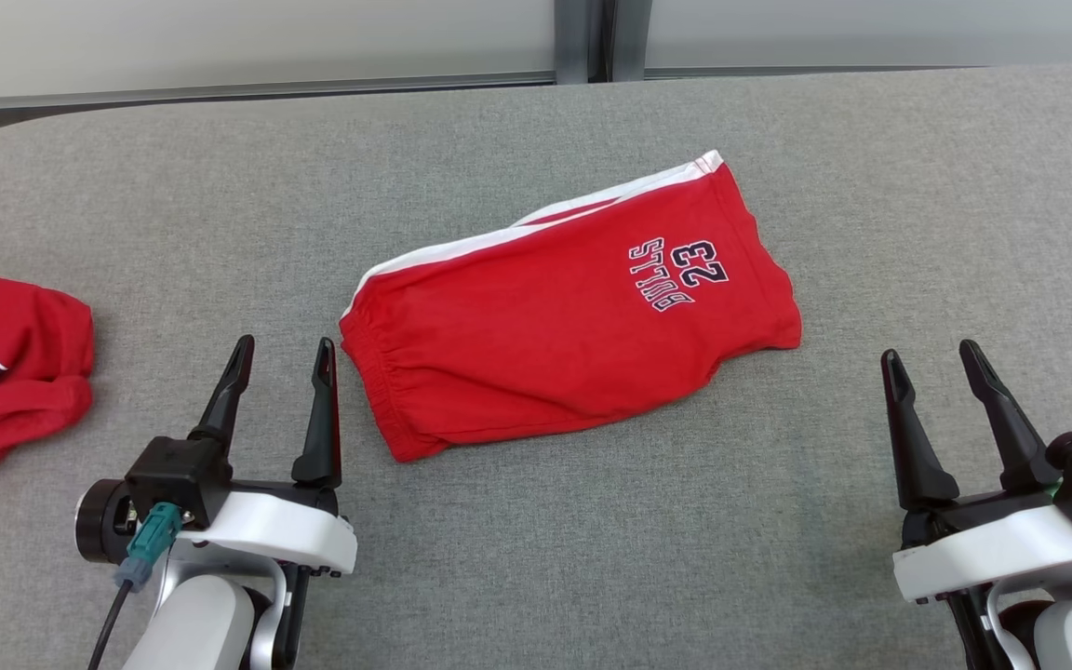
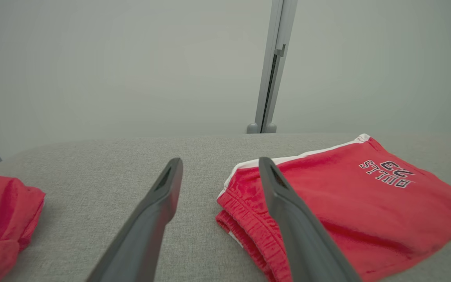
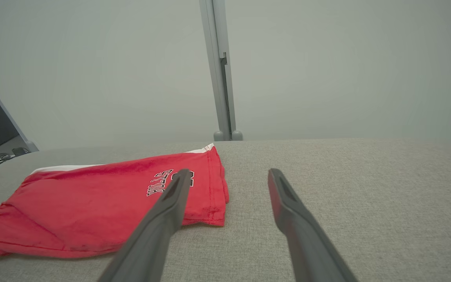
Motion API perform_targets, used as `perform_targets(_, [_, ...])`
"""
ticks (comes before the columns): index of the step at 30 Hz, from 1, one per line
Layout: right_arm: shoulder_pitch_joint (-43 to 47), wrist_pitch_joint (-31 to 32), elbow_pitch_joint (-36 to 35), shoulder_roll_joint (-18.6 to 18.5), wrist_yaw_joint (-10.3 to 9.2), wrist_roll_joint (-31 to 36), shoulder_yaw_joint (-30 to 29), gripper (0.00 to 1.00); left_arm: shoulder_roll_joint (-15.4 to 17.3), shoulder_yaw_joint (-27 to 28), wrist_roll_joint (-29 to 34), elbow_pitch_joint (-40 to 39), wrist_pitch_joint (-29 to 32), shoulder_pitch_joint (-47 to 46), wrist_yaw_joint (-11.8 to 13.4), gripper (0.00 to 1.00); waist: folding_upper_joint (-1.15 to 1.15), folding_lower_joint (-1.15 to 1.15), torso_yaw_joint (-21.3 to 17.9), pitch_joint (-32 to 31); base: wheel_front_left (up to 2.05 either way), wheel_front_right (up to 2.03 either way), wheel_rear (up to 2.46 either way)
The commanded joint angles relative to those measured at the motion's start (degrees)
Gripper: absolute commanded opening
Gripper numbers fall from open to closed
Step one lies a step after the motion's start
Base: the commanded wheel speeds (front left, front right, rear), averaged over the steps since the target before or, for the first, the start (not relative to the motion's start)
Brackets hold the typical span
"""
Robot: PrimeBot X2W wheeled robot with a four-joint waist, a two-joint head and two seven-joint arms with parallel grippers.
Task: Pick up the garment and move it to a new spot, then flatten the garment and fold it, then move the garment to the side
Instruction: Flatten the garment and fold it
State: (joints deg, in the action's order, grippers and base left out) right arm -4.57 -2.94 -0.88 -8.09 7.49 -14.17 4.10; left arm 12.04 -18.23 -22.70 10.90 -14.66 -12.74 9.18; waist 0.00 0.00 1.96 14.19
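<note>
**Open grippers flanked a red garment on the grey table**

The garment (image 1: 555, 326) lay flat on the grey fabric-covered table (image 1: 592, 540), roughly in the middle and set at a slant, its right end farther from the robot than its left. It was red, with a white stripe along its far edge and a gathered, elastic-looking band at its left end. The black, white-edged "BULLS 23" lettering (image 1: 677, 273) sat near the right end and read sideways from the robot's side. To me it looked folded over on itself, with layered edges showing at both ends.

The left gripper (image 1: 283, 342) hung near the table just beside the gathered end, its right finger close to the cloth without touching it. Its jaws were spread wide and held nothing. The right gripper (image 1: 929, 350) stood well apart from the garment's right end, over bare table, its jaws likewise spread and empty.

At the table's far left edge sat a bunched red-and-white cloth (image 1: 24, 344), well clear of the garment. Behind the table rose pale wall panels joined by a grey post (image 1: 582, 42).
</note>
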Motion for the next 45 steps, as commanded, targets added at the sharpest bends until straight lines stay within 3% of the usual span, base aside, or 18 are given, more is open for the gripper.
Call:
perform_targets(1, [0.05, 0.09, -0.37, -0.37, 0.0, 0.18, 0.02, 1.0, 0.29, -0.03, -0.29, 0.01, -0.01, 0.2, 0.39, 1.0, 0.0, 0.0, 0.03, 0.1, 0.0, 0.0, 0.0])
perform_targets(13, [-7.05, 0.17, 3.99, -2.56, 0.0, -0.74, 1.56, 1.0, -0.48, -1.2, 0.14, -0.64, 0.02, -2.67, 0.0, 1.0, 0.0, 0.0, 2.01, 3.42, 0.0, 0.0, 0.0])
perform_targets(24, [-21.67, 0.26, 22.05, -5.01, 0.0, -3.02, 6.14, 1.0, -2.32, -2.29, 0.79, 0.64, -0.4, -7.01, -1.61, 1.0, 0.0, 0.0, 5.78, 8.07, 0.0, 0.0, 0.0])
perform_targets(33, [-27.53, 2.45, 37.03, -3.23, 0.0, -5.64, 9.29, 1.0, -3.6, -1.67, 1.17, 1.77, -0.58, -7.85, -2.38, 1.0, 0.0, 0.0, 6.92, 9.0, 0.0, 0.0, 0.0])
perform_targets(34, [-27.71, 2.94, 38.01, -2.93, 0.0, -6.18, 9.63, 0.95, -3.66, -1.53, 1.33, 1.71, -0.56, -7.77, -2.5, 1.0, 0.0, 0.0, 6.87, 8.97, 0.0, 0.0, 0.0])
perform_targets(35, [-27.81, 3.31, 38.82, -2.51, 0.0, -6.86, 9.96, 0.49, -3.7, -1.42, 1.45, 1.71, -0.56, -7.69, -2.49, 1.0, 0.0, 0.0, 6.81, 8.93, 0.0, 0.0, 0.0])
perform_targets(36, [-27.78, 3.83, 39.66, -2.49, 0.0, -7.08, 10.3, 0.33, -3.76, -1.32, 1.53, 1.74, -0.57, -7.63, -2.58, 1.0, 0.0, 0.0, 6.71, 8.87, 0.0, 0.0, 0.0])
perform_targets(37, [-27.69, 4.06, 40.2, -2.28, 0.0, -7.85, 10.63, 0.0, -3.81, -1.19, 1.58, 1.73, -0.56, -7.61, -2.68, 1.0, 0.0, 0.0, 6.6, 8.81, 0.0, 0.0, 0.0])
perform_targets(45, [-25.54, 0.69, 39.72, -2.79, -0.01, -11.38, 12.13, 0.0, -3.99, -0.42, 2.13, 2.02, -0.58, -6.82, -3.52, 1.0, 0.0, 0.0, 5.3, 7.76, 0.0, 0.0, 0.0])
